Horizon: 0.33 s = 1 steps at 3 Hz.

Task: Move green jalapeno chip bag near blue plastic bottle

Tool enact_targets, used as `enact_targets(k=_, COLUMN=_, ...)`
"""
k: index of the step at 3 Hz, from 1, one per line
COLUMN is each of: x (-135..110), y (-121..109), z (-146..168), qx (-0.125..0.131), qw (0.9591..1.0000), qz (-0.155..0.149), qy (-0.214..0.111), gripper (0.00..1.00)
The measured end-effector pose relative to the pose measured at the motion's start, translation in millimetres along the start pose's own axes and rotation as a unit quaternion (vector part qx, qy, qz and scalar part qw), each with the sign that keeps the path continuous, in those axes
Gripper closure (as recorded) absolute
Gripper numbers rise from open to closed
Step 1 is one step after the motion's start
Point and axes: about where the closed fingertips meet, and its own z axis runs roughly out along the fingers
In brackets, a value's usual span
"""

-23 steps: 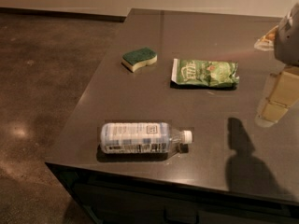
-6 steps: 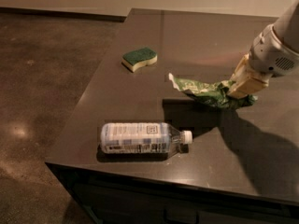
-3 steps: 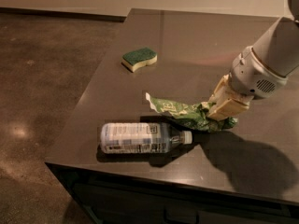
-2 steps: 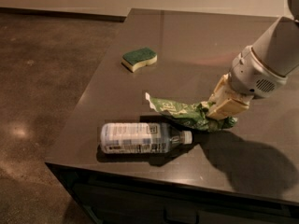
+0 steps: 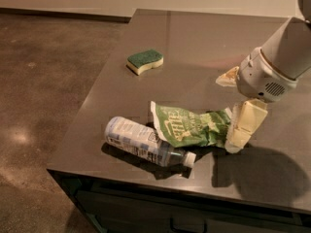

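The carry looks all but done. The claw (image 5: pixel 233 139) sits low over the counter (image 5: pixel 204 42), at 3 o'clock from the green jalapeno chip bag (image 5: pixel 189 127), open at the bag's bunched right end. The bag stretches toward 9 o'clock, and its left edge overlaps the blue plastic bottle (image 5: pixel 143 142). The bottle lies on its side near the counter's front edge, cap pointing to 4 o'clock. Bag and bottle seem to touch. A green-topped sponge (image 5: pixel 145 61) rests well apart at the bottle's 12 o'clock. The step in hand, I judge, is the set-down. The next move calls for lifting the claw clear without dragging the bag or nudging the bottle toward the edge.
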Motion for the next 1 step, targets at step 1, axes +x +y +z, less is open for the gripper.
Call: enact_targets(k=1, x=0.0, y=0.0, z=0.0, qx=0.0, qw=1.0, qz=0.0, qy=0.0, gripper=0.0)
